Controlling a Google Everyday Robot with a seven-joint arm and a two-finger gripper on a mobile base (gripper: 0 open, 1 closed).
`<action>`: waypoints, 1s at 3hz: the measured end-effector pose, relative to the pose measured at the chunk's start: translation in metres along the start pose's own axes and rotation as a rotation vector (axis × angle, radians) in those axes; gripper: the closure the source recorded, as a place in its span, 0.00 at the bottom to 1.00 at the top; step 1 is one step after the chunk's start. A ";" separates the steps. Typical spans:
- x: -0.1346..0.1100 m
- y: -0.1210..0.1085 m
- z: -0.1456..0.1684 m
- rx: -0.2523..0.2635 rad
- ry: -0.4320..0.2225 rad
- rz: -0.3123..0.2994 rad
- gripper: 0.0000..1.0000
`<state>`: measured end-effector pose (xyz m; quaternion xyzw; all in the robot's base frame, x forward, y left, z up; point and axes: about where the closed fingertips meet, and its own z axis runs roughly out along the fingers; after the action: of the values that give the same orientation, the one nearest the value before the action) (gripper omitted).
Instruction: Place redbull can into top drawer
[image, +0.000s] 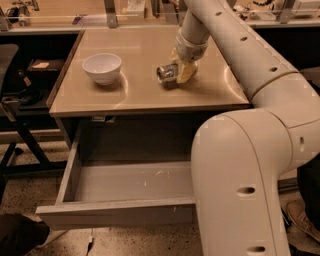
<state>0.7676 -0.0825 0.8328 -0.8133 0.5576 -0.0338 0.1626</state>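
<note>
The redbull can (166, 73), small and silver, lies sideways in my gripper (179, 72) at the middle of the beige desk top (125, 97), its round end facing left. The gripper is shut on the can, its yellowish fingers (186, 73) around the can's right part, and holds it at or just above the desk surface. The top drawer (115, 212) stands pulled out below the desk's front edge, grey, with whitish scuffs on its floor. My big white arm covers the drawer's right part.
A white bowl (102, 68) stands on the desk left of the can. A dark chair and stand (12, 107) are at the left of the desk. A counter with clutter runs along the back (125, 10). A shoe (304, 217) shows at lower right.
</note>
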 end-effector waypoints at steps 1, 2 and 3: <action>-0.009 0.019 -0.027 0.013 -0.009 0.083 1.00; -0.032 0.051 -0.054 0.017 -0.027 0.200 1.00; -0.039 0.071 -0.038 -0.040 -0.016 0.229 1.00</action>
<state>0.6802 -0.0787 0.8523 -0.7476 0.6462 0.0025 0.1536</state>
